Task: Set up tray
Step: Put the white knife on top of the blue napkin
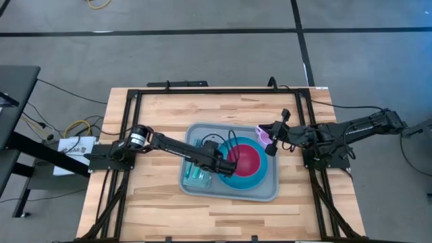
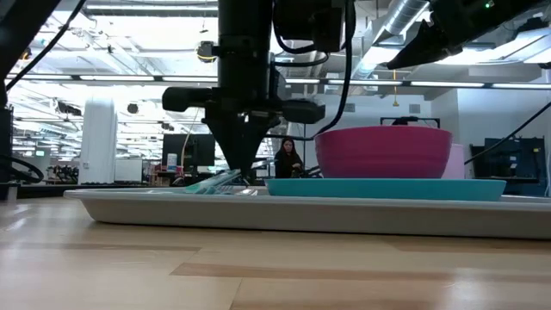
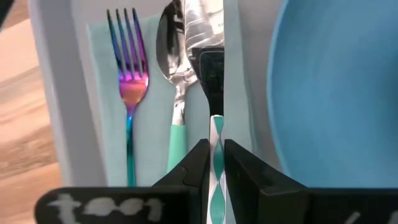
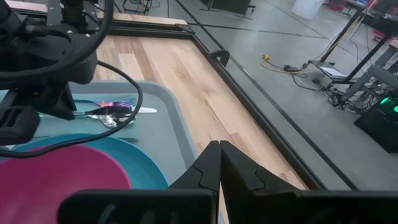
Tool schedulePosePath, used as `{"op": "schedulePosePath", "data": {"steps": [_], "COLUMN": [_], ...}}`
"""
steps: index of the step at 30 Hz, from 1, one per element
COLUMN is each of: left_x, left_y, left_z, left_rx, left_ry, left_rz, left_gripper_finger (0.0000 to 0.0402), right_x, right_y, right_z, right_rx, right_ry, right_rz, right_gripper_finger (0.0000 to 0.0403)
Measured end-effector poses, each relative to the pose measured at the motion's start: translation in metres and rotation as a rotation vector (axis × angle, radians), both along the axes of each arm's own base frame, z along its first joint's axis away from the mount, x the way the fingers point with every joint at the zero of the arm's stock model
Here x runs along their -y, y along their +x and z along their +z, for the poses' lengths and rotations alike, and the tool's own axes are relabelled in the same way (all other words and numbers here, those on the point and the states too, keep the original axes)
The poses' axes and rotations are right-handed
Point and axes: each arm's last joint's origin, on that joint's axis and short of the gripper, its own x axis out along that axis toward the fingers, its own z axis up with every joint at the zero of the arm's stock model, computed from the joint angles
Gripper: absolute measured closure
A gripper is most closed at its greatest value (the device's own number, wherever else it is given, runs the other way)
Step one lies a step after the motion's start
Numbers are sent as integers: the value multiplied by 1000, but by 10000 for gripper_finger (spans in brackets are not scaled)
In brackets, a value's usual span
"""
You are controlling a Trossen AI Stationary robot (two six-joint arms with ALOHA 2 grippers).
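The tray is lying centre frame on the worktop. The left claw is clamping a knife lengthwise beside the spoon and fork. The right claw, fingers together, is waiting at the tray's upper-right corner.

Knife handle partly hidden by tool finger; plate cropped.

I note a grey-blue tray, a blue plate and a magenta bowl. Fork: iridescent purple-to-blue. Spoon: silver, teal handle. Knife handle: teal and white swirl. Napkin: pale teal. Counter: light wood.
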Motion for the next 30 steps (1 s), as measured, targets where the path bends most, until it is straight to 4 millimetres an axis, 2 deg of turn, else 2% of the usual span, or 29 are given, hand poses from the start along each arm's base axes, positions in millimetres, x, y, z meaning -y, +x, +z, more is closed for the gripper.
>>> {"op": "schedulePosePath", "data": {"steps": [15,30], "left_x": [11,14], "left_y": [3,-1], "left_z": [0,0], "left_rx": [59,43], "left_ry": [-7,-48], "left_rz": [-18,77], "left_gripper_finger": [374,374], "right_x": [0,0], "right_y": [0,0], "right_z": [0,0], "right_rx": [0,0], "right_ry": [0,0], "right_rz": [0,0], "right_gripper_finger": [403,403]}}
